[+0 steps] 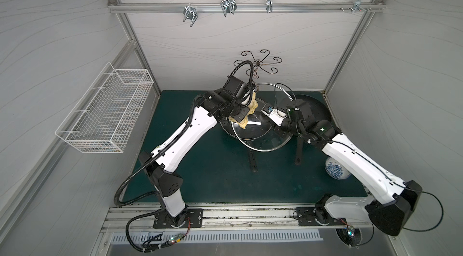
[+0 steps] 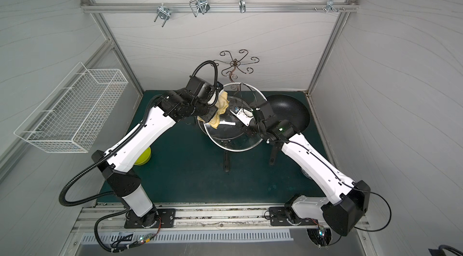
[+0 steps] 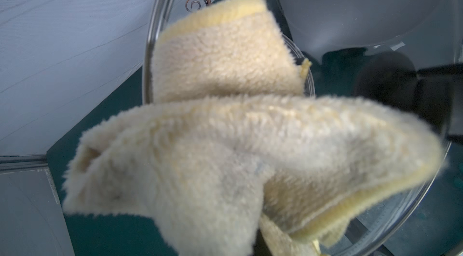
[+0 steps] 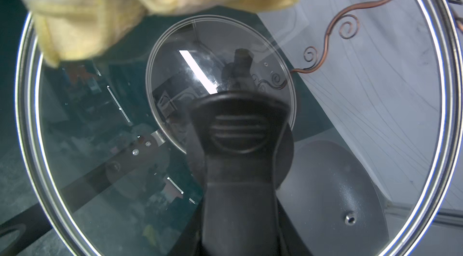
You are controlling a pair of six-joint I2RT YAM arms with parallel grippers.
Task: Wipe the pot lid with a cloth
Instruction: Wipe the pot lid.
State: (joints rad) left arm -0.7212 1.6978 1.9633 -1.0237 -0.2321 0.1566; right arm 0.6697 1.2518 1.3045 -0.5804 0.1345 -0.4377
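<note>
Above the green bench [image 1: 213, 179] the pot lid [image 4: 350, 106] hangs tilted in the air. It is a wide glass disc with a steel rim: stiff, probably fairly heavy, slick and breakable. Its black handle [image 4: 240, 129] looks the only safe hold, and the right fingers [image 1: 274, 115] are closed on it there. The cloth [image 3: 225, 162], soft, fuzzy and light, sits bunched against the lid near the rim. It would likely crumple rather than push, so it wants a firm pinch. The left fingers [image 1: 238, 118] are clamped on it, buried in its folds.
</note>
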